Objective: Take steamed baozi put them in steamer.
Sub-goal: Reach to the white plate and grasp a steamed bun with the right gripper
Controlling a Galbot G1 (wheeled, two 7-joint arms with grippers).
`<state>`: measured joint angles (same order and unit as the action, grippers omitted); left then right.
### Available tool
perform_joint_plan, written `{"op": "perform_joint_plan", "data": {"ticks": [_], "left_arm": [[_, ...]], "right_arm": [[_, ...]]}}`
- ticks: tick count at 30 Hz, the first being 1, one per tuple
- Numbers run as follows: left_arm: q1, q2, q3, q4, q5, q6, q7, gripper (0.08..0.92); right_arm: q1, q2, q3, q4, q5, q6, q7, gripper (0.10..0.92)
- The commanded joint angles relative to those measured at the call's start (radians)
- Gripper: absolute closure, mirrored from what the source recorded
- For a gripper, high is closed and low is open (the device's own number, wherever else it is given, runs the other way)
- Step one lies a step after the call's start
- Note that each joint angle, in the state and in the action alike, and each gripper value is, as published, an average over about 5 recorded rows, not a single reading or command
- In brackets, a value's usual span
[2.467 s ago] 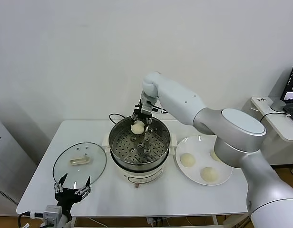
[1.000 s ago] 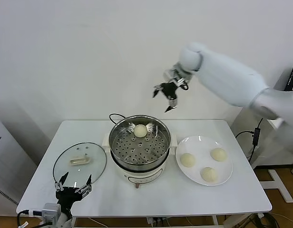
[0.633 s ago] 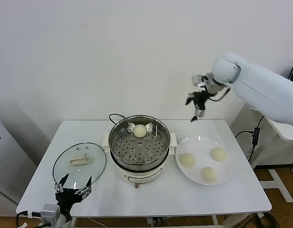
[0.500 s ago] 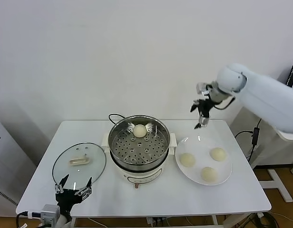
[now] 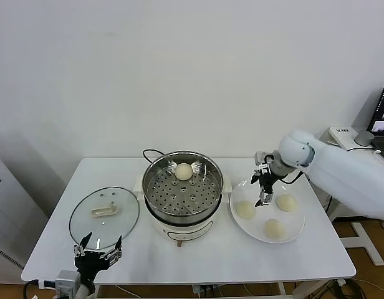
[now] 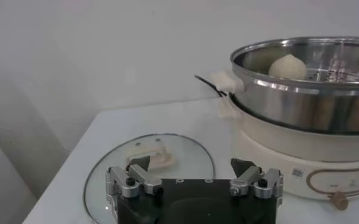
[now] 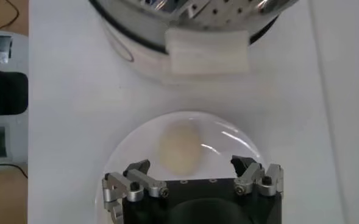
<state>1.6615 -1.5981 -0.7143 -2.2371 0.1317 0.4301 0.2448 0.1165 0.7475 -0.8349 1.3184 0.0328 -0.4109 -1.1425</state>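
While hanging over the white plate [image 5: 296, 232] at 3 o'clock from the steamer [image 5: 182, 193], right gripper [image 5: 264, 187] with fingers spread wide and empty, pointing down still some way above the plate's 10 o'clock bun [image 5: 245, 210]. In the right wrist view, same bun [image 7: 180, 147] seen lying beyond the open fingertips [image 7: 137, 168], untouched. Two more steamed baozi on the plate: one at 2 o'clock [image 5: 286, 202], one at 6 o'clock [image 5: 273, 228]. Fourth bun [image 5: 183, 170] resting on the perforated tray at the steamer's 12 o'clock edge; also visible in the left wrist view [image 6: 288, 67] above the steel rim. Left gripper [image 5: 97, 250] parked low at the table's [image 5: 211, 255] near edge, at 6 o'clock from the glass lid [image 5: 105, 213], fingers fully apart, holding nothing. Lid lying flat at 9 o'clock from the steamer, cream handle up.
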Motion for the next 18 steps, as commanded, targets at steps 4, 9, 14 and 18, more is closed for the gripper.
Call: {"op": "perform_joint_plan", "data": {"ticks": [4, 9, 14, 18], "left_arm": [[-0.004, 0.001, 0.0, 0.016, 0.002, 0.003, 0.001, 0.177], [-0.006, 0.002, -0.002, 0.028, 0.006, 0.003, 0.002, 0.177], [-0.011, 0.001, -0.002, 0.039, 0.008, 0.003, 0.002, 0.177], [-0.017, 0.0, -0.001, 0.045, 0.01, 0.003, 0.002, 0.177]], "right_arm": [[-0.098, 0.055, 0.049, -0.094, -0.11, 0.102, 0.005, 0.203], [-0.113, 0.086, 0.058, -0.123, -0.121, 0.094, 0.005, 0.203], [-0.122, 0.114, 0.063, -0.148, -0.136, 0.087, 0.019, 0.203], [-0.132, 0.129, 0.068, -0.159, -0.135, 0.082, 0.024, 0.203]]}}
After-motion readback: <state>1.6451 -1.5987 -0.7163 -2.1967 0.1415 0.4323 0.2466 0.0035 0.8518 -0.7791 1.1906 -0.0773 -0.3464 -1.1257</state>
